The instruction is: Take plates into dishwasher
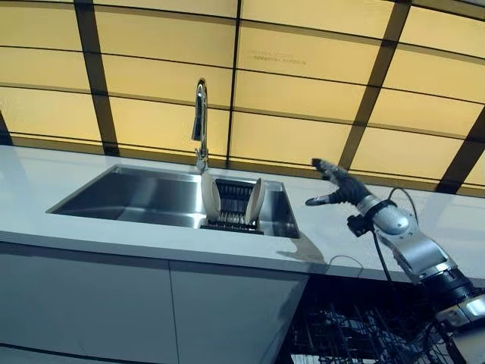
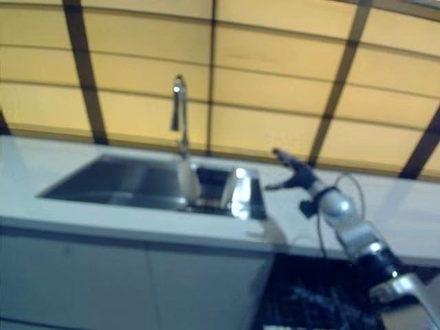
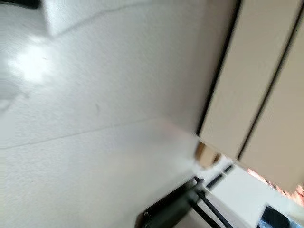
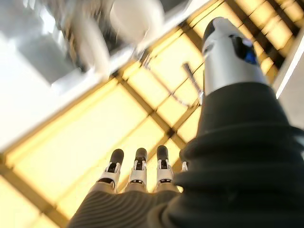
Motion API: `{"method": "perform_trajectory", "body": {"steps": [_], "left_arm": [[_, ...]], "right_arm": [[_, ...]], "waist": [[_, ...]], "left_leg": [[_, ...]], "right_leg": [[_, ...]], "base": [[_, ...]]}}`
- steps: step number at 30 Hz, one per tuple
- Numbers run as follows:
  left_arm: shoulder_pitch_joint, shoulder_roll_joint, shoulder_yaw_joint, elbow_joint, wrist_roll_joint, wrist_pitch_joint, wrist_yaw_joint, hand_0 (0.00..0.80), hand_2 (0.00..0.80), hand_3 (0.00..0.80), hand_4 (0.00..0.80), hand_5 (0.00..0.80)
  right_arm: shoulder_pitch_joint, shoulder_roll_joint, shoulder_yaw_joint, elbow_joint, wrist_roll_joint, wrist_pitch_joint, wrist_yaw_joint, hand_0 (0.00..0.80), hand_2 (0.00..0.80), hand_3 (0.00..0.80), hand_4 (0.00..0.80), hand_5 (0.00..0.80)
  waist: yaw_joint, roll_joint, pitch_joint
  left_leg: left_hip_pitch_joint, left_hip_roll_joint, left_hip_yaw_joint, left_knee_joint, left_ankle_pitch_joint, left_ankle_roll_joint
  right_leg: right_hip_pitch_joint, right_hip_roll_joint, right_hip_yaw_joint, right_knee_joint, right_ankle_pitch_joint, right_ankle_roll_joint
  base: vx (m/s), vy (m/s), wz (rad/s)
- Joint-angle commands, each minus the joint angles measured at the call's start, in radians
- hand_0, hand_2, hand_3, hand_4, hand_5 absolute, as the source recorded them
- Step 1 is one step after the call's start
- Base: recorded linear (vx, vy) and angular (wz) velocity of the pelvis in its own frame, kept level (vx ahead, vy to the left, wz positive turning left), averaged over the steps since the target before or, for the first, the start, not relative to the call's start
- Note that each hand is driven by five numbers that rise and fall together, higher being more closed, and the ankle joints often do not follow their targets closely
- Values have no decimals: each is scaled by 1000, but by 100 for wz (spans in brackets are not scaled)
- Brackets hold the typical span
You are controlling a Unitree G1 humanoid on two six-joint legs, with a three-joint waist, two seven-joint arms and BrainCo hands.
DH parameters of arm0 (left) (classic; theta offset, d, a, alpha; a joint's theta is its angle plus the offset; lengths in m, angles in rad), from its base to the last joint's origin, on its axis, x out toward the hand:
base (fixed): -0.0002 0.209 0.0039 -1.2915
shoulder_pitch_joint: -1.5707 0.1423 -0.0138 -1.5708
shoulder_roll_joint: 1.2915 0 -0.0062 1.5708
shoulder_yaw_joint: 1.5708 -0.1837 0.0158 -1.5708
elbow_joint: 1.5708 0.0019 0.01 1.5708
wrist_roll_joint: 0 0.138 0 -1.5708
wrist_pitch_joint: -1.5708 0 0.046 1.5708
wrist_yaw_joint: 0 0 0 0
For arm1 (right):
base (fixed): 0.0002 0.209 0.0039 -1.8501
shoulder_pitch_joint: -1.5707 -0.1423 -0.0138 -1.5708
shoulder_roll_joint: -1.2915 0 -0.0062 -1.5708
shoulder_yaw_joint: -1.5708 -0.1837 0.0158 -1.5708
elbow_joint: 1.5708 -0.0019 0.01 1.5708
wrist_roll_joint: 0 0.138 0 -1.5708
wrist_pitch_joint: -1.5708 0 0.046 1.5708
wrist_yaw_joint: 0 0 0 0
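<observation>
Two white plates (image 1: 211, 197) stand on edge in a dark rack (image 1: 235, 208) at the right end of the steel sink (image 1: 136, 199), below the faucet (image 1: 200, 121). Right hand (image 1: 337, 186) hovers over the countertop (image 1: 318, 243) just right of the sink, fingers spread straight, holding nothing. Dishwasher rack (image 1: 356, 330) sits pulled out near right, under the counter. Left hand unseen.

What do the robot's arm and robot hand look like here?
The right arm is built of rounded silver-grey segments with a darker joint lower down, and a thin black cable loops beside it. The right robot hand wears a dark ribbed cover, and its silver fingers end in dark tips. The left robot hand shows in no view.
</observation>
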Motion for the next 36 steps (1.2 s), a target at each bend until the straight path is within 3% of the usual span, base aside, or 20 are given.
{"method": "perform_trajectory", "body": {"steps": [1, 5, 12, 19, 21, 22, 23, 25, 27, 29, 32, 36], "left_arm": [[-31, 20, -65, 35, 44, 5, -3, 0, 0, 0, 0, 0], [-23, 24, -88, 25, 35, 16, -5, 0, 0, 0, 0, 0], [-41, 56, -115, 0, 39, 22, -1, 0, 0, 0, 0, 0], [-57, 66, -105, -16, -9, 13, 17, 0, 0, 0, 0, 0], [-65, 54, -57, -17, -85, -9, 26, 0, 0, 0, 0, 0], [-64, 49, -47, -16, -105, -34, 25, 0, 0, 0, 0, 0], [-58, 43, -31, -28, -109, -59, 27, 0, 0, 0, 0, 0], [-53, 44, -20, -42, -101, -73, 20, 0, 0, 0, 0, 0], [-57, 45, -23, -62, -98, -81, 1, 0, 0, 0, 0, 0], [-76, 48, -42, -74, -93, -89, -3, 0, 0, 0, 0, 0], [-123, 49, -80, -91, -20, -62, -35, 0, 0, 0, 0, 0], [-124, 51, -93, -77, -61, -53, -37, 0, 0, 0, 0, 0]], "right_arm": [[-185, -98, 80, 71, -158, -80, -126, 0, 0, 0, 0, 0], [-261, -145, 167, 111, -367, -82, -245, 0, 0, 0, 0, 0], [-352, -203, 333, 136, -574, -36, -332, 0, 0, 0, 0, 0], [-361, -219, 391, 136, -656, -22, -332, 0, 0, 0, 0, 0], [-358, -220, 389, 156, -671, -48, -334, 0, 0, 0, 0, 0], [-362, -220, 392, 160, -684, -53, -338, 0, 0, 0, 0, 0], [-351, -224, 385, 147, -684, -47, -340, 0, 0, 0, 0, 0], [-336, -229, 370, 131, -678, -44, -347, 0, 0, 0, 0, 0], [-308, -218, 348, 138, -722, -55, -357, 0, 0, 0, 0, 0], [-291, -202, 335, 147, -762, -53, -375, 0, 0, 0, 0, 0], [-229, -236, 300, 80, -749, -68, -373, 0, 0, 0, 0, 0], [-191, -248, 308, 87, -727, -80, -409, 0, 0, 0, 0, 0]], "waist": [[49, -23, -11], [63, -28, -5], [78, -37, 17], [79, -36, 30], [79, -58, 62], [88, -70, 87], [105, -65, 114], [117, -55, 131], [131, -26, 153], [142, -9, 172], [129, -27, 145], [118, -36, 111]], "left_leg": [[33, -58, -15, 4, -92, 46], [21, -57, -24, 4, -88, 46], [-11, -48, -29, 4, -84, 52], [-10, -41, -36, 21, -90, 60], [-69, -46, -21, 248, -163, 42], [-141, -61, -28, 423, -153, 31], [-229, -69, -51, 524, -106, 18], [-268, -57, -55, 507, -62, 8], [-298, -17, -19, 350, 19, -20], [-313, -11, -13, 253, 75, -33], [-290, -37, 14, 154, 28, -2], [-230, -44, 1, 92, 10, 15]], "right_leg": [[-37, -5, -35, 17, 43, 46], [-43, -5, -43, 13, 46, 50], [-69, -4, -59, 20, 42, 56], [-79, 7, -64, 76, -2, 38], [-74, -4, -71, 123, -37, -2], [-72, -12, -74, 136, -41, -16], [-62, -4, -70, 151, -49, -28], [-47, 7, -65, 158, -55, -30], [-7, 24, -65, 148, -63, -21], [25, 36, -52, 127, -66, -14], [59, 14, -44, 91, -85, 14], [47, -14, -67, 76, -73, 40]], "base": [[57, -17, 1], [38, -16, 1], [7, -51, 7], [8, -64, 8], [76, -98, 2], [75, -59, 16], [86, -31, 21], [123, 24, 27], [157, 88, 19], [125, 94, -8], [184, 152, -17], [159, 89, -16]]}}
